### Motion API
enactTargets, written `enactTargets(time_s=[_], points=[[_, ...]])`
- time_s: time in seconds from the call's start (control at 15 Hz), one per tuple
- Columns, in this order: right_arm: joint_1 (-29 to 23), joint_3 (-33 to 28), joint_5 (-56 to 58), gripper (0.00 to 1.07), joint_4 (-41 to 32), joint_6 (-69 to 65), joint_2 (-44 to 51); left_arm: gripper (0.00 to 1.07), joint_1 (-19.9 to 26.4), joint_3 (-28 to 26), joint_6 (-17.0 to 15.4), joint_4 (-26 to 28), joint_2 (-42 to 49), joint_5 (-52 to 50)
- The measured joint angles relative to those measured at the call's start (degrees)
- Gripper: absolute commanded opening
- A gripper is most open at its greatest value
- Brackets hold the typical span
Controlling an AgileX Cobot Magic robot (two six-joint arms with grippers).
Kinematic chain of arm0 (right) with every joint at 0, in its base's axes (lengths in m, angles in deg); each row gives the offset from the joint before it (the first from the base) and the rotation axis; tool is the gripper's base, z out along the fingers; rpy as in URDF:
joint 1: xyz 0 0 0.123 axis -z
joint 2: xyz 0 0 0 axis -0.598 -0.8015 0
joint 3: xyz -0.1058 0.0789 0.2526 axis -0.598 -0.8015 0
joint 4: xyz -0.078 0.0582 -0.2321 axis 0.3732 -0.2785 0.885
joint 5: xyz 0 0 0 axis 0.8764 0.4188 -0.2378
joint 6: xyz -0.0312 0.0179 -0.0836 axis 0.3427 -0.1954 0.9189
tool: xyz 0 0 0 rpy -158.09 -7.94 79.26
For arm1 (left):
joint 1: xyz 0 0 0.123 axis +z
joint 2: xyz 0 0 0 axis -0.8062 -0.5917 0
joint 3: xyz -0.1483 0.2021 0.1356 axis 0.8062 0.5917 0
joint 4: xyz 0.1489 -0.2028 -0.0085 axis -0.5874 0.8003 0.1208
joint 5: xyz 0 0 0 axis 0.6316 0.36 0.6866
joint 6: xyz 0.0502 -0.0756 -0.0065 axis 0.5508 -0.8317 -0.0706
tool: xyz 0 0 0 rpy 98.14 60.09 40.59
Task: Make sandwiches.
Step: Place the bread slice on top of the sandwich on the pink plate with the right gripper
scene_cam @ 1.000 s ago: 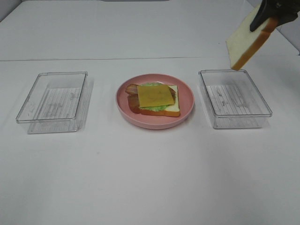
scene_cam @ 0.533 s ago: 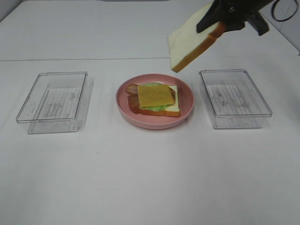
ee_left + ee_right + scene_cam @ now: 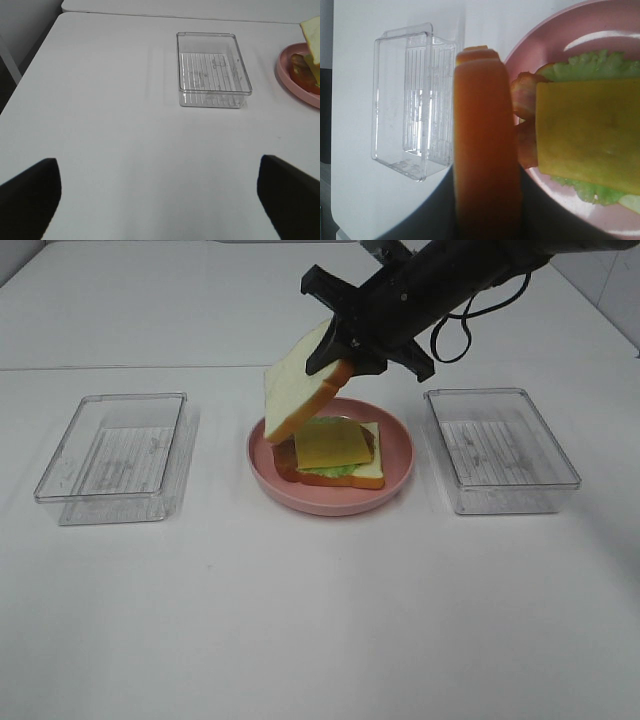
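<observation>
Right gripper (image 3: 338,348) pinches tilted bread slice (image 3: 296,393) above plated sandwich (image 3: 335,452).

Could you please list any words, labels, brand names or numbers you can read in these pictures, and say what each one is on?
No readable text in any view.
Left clear tray: ribbed base with a few faint marks, too small and blurred to read.
Right clear tray: the same, nothing legible.
Pink plate, held bread slice, cheese slice: no lettering visible.
</observation>
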Motion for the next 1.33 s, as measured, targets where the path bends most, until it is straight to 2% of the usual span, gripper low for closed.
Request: enactTargets(time_s=[0.2,0.6,0.67,0.73,0.8,0.87,0.93,1.0,1.07,1.2,1.33], points=[[0.06,1.26,-0.11,0.0,0.0,0.0,-3.95,1.0,0.0,0.0,0.0,0.0,0.0,0.0],[0.06,1.38,-0.17,0.0,4.18,-1.2,-4.53,1.0,0.0,0.0,0.0,0.0,0.0,0.0],[0.06,1.43,-0.17,0.06,4.58,-1.2,-4.53,1.0,0.0,0.0,0.0,0.0,0.0,0.0],[0.06,1.43,-0.17,0.15,5.1,-1.2,-4.53,1.0,0.0,0.0,0.0,0.0,0.0,0.0],[0.06,1.43,-0.17,0.31,5.67,-1.26,-4.53,1.0,0.0,0.0,0.0,0.0,0.0,0.0],[0.06,1.43,-0.17,0.38,5.9,-1.26,-4.53,1.0,0.0,0.0,0.0,0.0,0.0,0.0],[0.06,1.43,-0.11,0.66,7.05,-1.26,-4.53,1.0,0.0,0.0,0.0,0.0,0.0,0.0],[0.06,1.43,0.0,0.8,7.73,-1.26,-4.53,1.0,0.0,0.0,0.0,0.0,0.0,0.0],[0.06,1.43,0.17,0.89,8.59,-1.26,-4.53,1.0,0.0,0.0,0.0,0.0,0.0,0.0],[0.06,1.43,0.86,0.93,10.89,-1.26,-4.53,1.0,0.0,0.0,0.0,0.0,0.0,0.0],[0.06,1.43,1.89,0.93,12.61,-1.26,-4.47,1.0,0.0,0.0,0.0,0.0,0.0,0.0]])
